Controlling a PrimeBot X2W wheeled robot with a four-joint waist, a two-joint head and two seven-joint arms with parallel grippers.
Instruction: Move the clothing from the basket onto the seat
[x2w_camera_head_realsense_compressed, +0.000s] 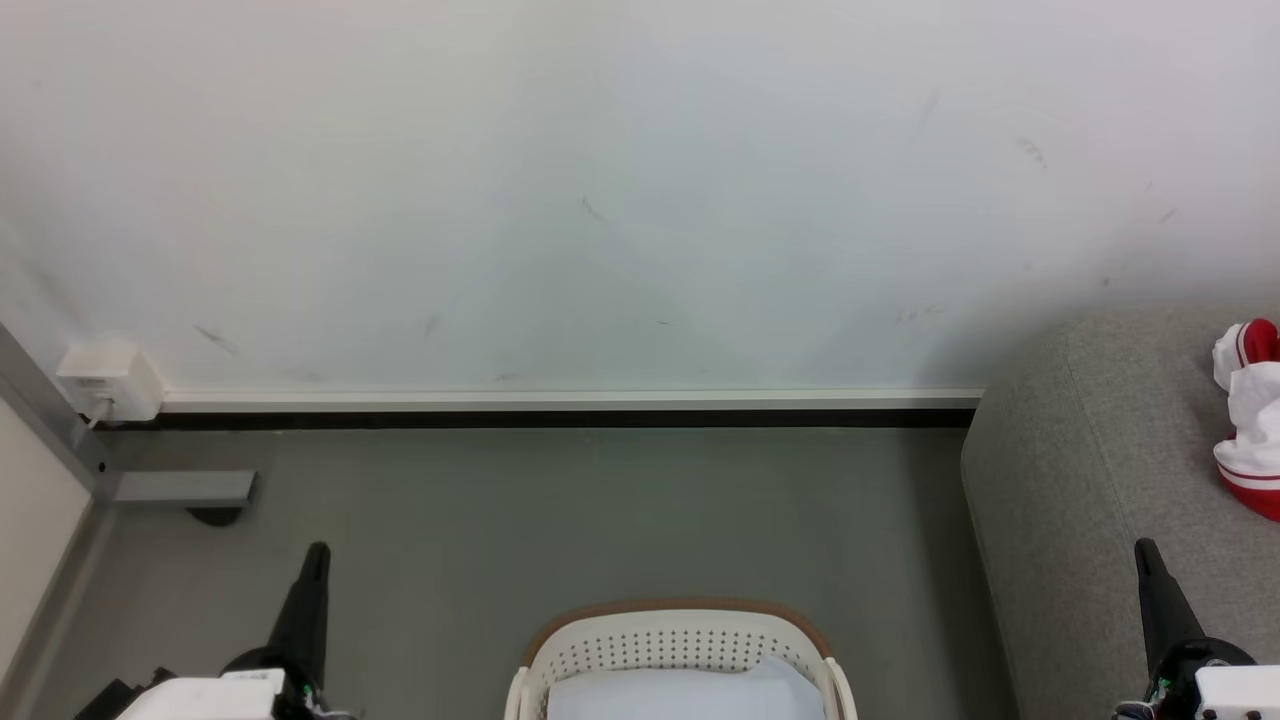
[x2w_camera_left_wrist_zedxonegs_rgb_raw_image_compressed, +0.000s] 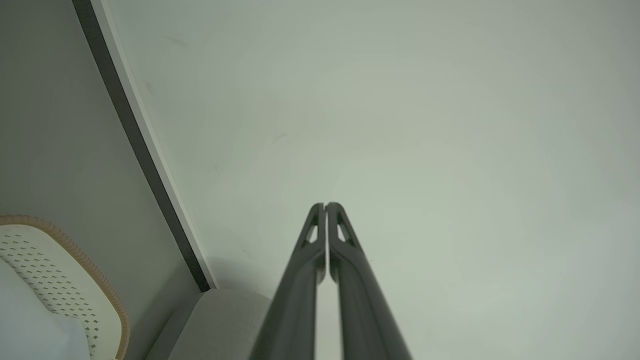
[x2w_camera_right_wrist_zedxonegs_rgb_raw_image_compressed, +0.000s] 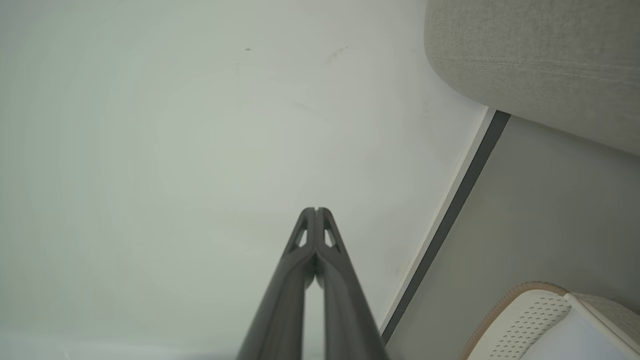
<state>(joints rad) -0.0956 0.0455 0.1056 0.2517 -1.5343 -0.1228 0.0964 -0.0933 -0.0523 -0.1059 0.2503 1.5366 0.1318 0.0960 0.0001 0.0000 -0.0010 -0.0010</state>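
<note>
A grey floor (x2w_camera_head_realsense_compressed: 560, 520) meets a scuffed white wall (x2w_camera_head_realsense_compressed: 600, 200) along a dark baseboard. The clothing (x2w_camera_head_realsense_compressed: 1250, 420), red with white stripes and trim, lies bunched on the grey seat (x2w_camera_head_realsense_compressed: 1090, 470) at the head view's right edge, well apart from the basket (x2w_camera_head_realsense_compressed: 680, 640). The basket stands on the floor at bottom centre with something pale bluish (x2w_camera_head_realsense_compressed: 690, 695) inside. The left gripper (x2w_camera_head_realsense_compressed: 318, 550) and right gripper (x2w_camera_head_realsense_compressed: 1145, 548) flank it, pointing toward the wall, jaws pressed fully together and holding nothing.

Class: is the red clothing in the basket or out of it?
Out. The clothing lies bunched on the seat, apart from the basket, which stands on the floor.
</note>
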